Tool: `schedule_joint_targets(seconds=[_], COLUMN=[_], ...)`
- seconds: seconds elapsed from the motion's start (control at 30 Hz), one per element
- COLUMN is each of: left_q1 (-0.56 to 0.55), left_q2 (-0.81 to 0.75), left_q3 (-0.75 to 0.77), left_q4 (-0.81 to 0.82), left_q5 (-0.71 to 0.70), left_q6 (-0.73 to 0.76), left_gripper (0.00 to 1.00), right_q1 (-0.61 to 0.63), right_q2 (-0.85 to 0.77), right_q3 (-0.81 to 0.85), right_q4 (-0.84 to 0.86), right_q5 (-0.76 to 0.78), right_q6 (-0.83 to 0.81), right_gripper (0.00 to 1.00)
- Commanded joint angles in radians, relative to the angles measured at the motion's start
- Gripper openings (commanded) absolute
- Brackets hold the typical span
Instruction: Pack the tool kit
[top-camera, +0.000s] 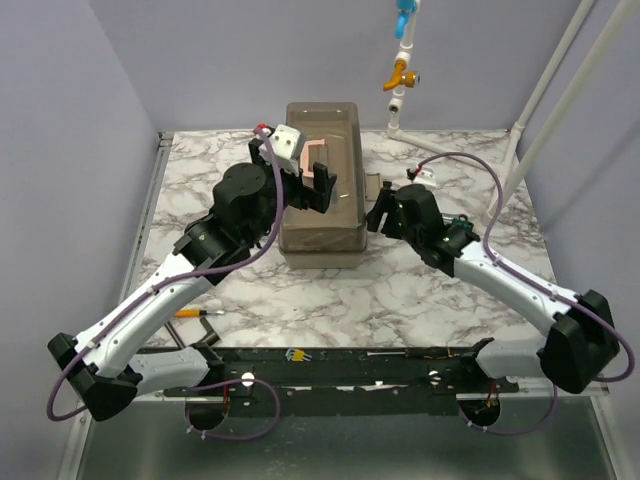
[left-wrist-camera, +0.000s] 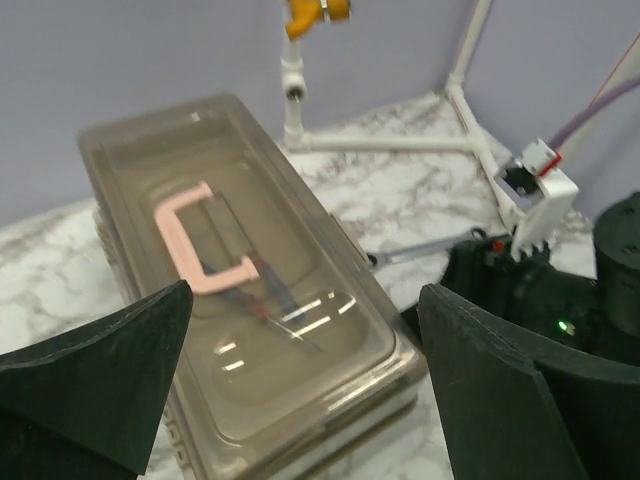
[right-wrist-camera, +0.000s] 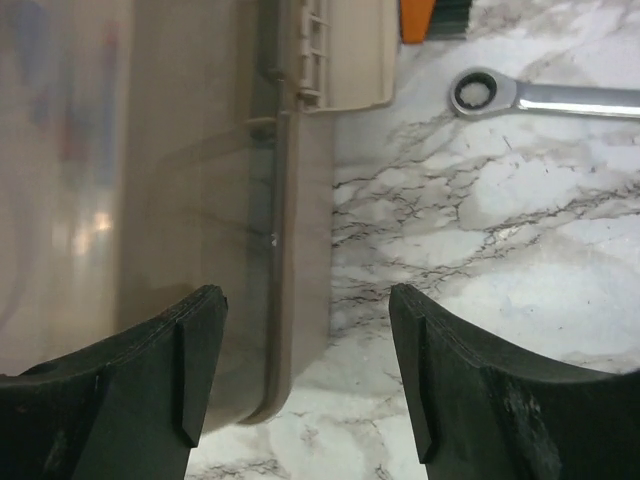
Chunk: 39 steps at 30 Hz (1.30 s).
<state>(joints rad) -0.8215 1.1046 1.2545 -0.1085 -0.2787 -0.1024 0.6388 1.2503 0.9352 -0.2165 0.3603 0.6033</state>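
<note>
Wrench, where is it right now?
In the right wrist view, the wrench lies flat on the marble table, to the right of the toolbox, just beyond the right hand.

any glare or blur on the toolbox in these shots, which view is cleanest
Left wrist view: bright streaks of glare on the toolbox lid just below the pink handle, and the whole frame is slightly soft. Right wrist view: the toolbox side is hazy with a pale reflection, while the wrench beside it is sharp. Top external view: even light, soft shadows, hardly any glare, so it is the cleanest.
</note>
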Motion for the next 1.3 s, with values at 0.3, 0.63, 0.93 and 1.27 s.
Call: schedule_joint_targets(seconds=[0.3,0.63,0.93,1.27], left_q1=[0.298,0.468,0.49,0.493], left_q2=[0.236,0.356,0.421,0.465], left_q3=[0.115,0.195,0.2,0.215], left_q4=[-0.467,-0.506,-0.478,-0.458], left_q5=[0.355,0.55,0.597,0.601], left_q6=[-0.316,-0.3,-0.318,-0.324], left_gripper=[0.99,0.98,0.98,0.97], right_q1=[-0.317,-0.388,-0.442,-0.456], right_q2=[0.189,0.356,0.485,0.573], right_q3=[-0.04,-0.041,-0.088,-0.081], right_q4=[0.3,0.51,0.791,0.901], right_q5=[-0.451,-0.6,-0.763,-0.835], right_q6=[0.18,0.19,0.337,0.377], right_gripper=[0.73,0.69,0.68,0.51])
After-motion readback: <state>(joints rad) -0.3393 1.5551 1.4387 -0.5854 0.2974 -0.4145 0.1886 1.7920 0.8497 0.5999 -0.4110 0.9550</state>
